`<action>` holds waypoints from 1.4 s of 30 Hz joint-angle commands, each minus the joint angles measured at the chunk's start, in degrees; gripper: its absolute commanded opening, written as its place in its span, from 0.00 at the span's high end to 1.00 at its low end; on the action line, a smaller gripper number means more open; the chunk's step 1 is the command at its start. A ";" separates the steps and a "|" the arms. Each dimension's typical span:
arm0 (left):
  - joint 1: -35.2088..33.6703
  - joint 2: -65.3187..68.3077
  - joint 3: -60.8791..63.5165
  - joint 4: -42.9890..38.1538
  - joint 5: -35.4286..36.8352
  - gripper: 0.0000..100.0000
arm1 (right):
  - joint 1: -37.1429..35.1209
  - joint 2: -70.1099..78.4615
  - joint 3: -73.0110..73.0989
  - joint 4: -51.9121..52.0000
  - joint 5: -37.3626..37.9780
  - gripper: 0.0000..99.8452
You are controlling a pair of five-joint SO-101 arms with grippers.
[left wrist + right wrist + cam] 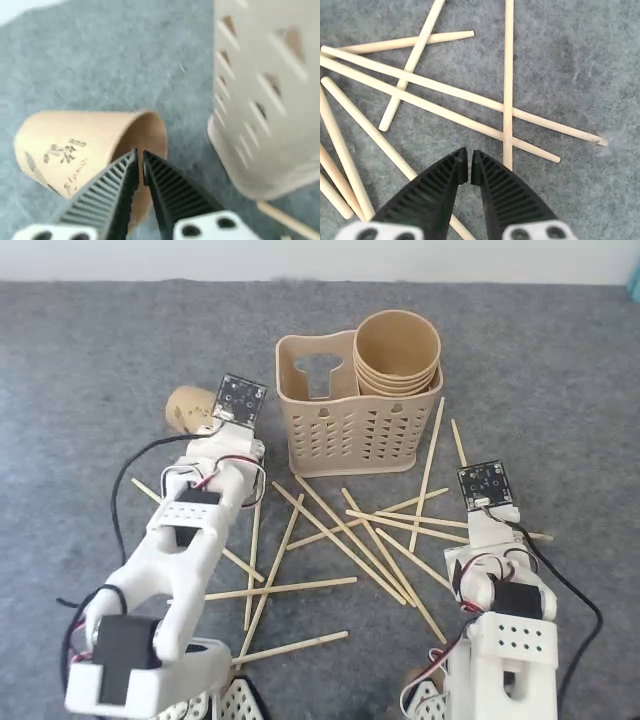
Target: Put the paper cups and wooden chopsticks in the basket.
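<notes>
A beige slotted basket stands on the grey desk, with a stack of paper cups upright in its right-hand compartment. One more paper cup lies on its side on the desk to the left of the basket, its open mouth turned toward the basket wall. The left end effector hangs just over this cup's rim, its jaws shut on the thin paper edge, pinching it. Wooden chopsticks lie scattered and crossing one another on the desk in front of the basket, between the two arms. The right end effector hovers above several of them, jaws nearly closed and holding nothing.
</notes>
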State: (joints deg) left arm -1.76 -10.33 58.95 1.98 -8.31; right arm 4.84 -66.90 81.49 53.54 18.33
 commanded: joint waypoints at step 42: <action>-24.88 -7.47 -33.98 40.18 6.86 0.99 | 0.40 -0.13 -0.18 -1.10 2.73 0.97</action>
State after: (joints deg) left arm -25.93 -7.25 24.57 34.24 -1.27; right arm 4.84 -66.90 81.67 53.54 20.09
